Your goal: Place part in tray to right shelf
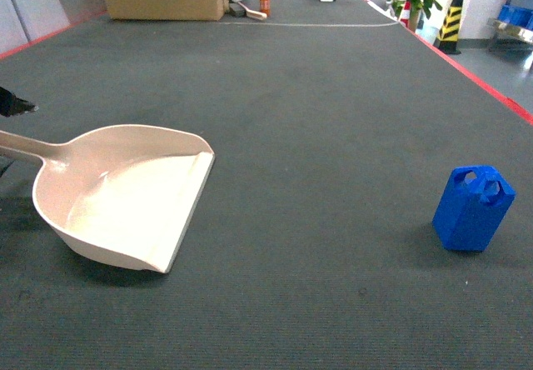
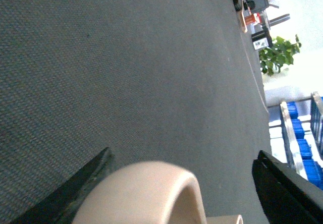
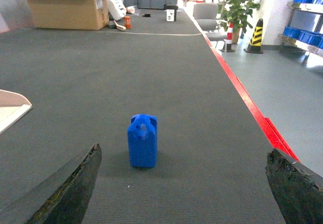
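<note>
Part position: the blue part (image 3: 143, 140) stood upright on the dark surface (image 1: 333, 95), ahead of my right gripper (image 3: 181, 193) and left of the middle between its jaws, long axis vertical.
Nearer arm: the right, clearly; the part sat far right in the head view.
Right gripper: jaws spread wide, holding nothing, raised well above the surface.
Tray: the beige tray (image 1: 125, 195) lay well apart to the left.
Left gripper: jaws (image 2: 181, 204) straddled the tray handle; they hadn't gripped it yet.
</note>
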Available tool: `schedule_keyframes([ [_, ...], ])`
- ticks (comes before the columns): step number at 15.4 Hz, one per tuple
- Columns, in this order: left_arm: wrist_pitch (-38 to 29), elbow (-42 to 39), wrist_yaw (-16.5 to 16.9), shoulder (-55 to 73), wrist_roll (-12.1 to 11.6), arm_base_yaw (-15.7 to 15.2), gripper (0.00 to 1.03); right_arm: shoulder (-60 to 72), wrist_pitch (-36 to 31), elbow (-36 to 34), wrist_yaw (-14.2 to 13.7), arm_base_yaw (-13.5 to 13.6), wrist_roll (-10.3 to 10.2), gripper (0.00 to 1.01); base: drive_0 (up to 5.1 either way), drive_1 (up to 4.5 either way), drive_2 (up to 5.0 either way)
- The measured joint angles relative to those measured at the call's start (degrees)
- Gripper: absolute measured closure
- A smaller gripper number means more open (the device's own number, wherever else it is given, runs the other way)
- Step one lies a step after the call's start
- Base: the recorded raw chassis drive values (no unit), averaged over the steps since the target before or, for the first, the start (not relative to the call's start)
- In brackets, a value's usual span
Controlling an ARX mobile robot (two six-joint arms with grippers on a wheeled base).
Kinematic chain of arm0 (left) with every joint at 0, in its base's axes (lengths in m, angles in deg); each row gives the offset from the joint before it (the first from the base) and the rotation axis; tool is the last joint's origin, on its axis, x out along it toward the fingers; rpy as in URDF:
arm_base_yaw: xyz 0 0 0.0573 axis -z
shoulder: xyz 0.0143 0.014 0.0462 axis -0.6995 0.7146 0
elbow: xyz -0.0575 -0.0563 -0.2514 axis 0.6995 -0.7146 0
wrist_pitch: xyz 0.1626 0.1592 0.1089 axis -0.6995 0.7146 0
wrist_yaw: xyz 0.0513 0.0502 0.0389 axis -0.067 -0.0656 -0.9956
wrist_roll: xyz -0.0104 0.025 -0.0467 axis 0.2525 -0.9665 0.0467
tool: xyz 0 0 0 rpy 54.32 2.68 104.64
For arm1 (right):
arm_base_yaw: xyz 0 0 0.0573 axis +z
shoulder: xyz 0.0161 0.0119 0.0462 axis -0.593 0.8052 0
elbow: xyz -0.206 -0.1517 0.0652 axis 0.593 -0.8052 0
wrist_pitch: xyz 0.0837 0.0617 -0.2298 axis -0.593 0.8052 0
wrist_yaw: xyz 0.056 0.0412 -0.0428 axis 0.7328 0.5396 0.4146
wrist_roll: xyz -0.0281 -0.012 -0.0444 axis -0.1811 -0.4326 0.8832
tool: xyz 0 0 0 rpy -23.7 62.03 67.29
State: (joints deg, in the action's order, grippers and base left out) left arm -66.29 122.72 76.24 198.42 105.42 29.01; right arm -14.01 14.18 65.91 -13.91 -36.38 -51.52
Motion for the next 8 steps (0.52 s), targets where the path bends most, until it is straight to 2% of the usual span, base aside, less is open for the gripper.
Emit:
schedule_keyframes([
  [3, -5.29, 0.5, 1.09, 1.95, 4.81, 0.13, 0.62, 0.0, 0.0, 0.0, 0.0, 0.0, 0.0, 0.03, 0.0, 0.0, 0.0],
  [4, -7.26, -0.11, 1.07, 1.92, 6.23, 0.37, 0.73, 0.0, -0.02, 0.0, 0.0, 0.0, 0.02, 0.03, 0.0, 0.0, 0.0],
  [6, -8.9, -1.14, 0.92, 1.7, 7.5, 0.7, 0.82, 0.0, -0.02, 0.0, 0.0, 0.0, 0.0, 0.03, 0.0, 0.0, 0.0],
  [8, -10.32, -2.03, 0.74, 1.49, 8.85, 1.03, 0.86, 0.0, 0.0, 0.0, 0.0, 0.0, 0.0, 0.03, 0.0, 0.0, 0.0],
])
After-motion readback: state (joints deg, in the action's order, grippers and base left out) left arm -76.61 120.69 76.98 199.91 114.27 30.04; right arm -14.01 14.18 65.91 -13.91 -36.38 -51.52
